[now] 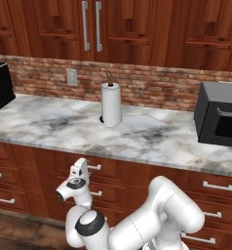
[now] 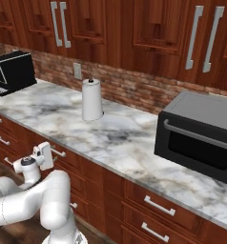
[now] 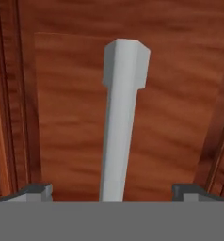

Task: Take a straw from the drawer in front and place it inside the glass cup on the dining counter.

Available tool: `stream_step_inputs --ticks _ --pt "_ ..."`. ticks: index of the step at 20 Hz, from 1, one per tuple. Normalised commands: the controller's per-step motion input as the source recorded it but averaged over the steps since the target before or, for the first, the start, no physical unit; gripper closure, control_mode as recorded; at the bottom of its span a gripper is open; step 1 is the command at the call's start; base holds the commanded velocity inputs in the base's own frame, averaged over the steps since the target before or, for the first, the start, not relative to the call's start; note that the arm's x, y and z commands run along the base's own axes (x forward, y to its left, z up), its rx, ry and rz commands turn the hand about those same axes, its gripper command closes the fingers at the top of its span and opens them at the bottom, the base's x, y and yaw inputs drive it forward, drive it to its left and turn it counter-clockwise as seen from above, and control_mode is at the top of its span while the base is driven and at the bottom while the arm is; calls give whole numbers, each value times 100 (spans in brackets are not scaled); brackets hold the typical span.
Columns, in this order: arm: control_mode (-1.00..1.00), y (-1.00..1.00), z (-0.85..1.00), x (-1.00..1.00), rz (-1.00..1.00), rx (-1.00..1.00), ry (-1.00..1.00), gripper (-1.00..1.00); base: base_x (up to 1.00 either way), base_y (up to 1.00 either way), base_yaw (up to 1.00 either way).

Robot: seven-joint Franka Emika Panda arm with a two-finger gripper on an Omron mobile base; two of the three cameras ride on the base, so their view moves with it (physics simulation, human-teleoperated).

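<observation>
The drawer [image 3: 62,117] fills the space straight ahead of the gripper [image 3: 111,190] in the hand view: a closed front of reddish-brown wood with a raised panel, its silver bar handle [image 3: 121,122] running from between the fingertips away up the middle of the view. The two dark fingertips [image 3: 36,190] stand wide apart, one on either side of the handle, with nothing between them but the bar and clear of it on both sides; whether they touch the wood I cannot tell.

In the left base view the gripper [image 1: 80,168] is held up against the drawer front [image 1: 108,168] just under the edge of the marble tabletop [image 1: 137,136]. In the right base view the gripper [image 2: 43,156] sits at the same drawer front [image 2: 70,159]. Above and beyond it on the tabletop stands a white paper towel roll [image 1: 111,104]; off to its right is a dark microwave [image 2: 199,136], and to its left a black appliance [image 2: 13,71]
</observation>
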Motion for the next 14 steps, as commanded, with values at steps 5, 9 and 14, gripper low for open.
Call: stream_step_inputs --ticks 5,9,14 --pt "-100 3 -37 27 6 -10 -16 -100 0 0 0" --pt "-100 6 -27 26 5 -9 -17 100 0 0 0" --pt "-100 4 -16 26 3 -7 -15 100 0 0 0"
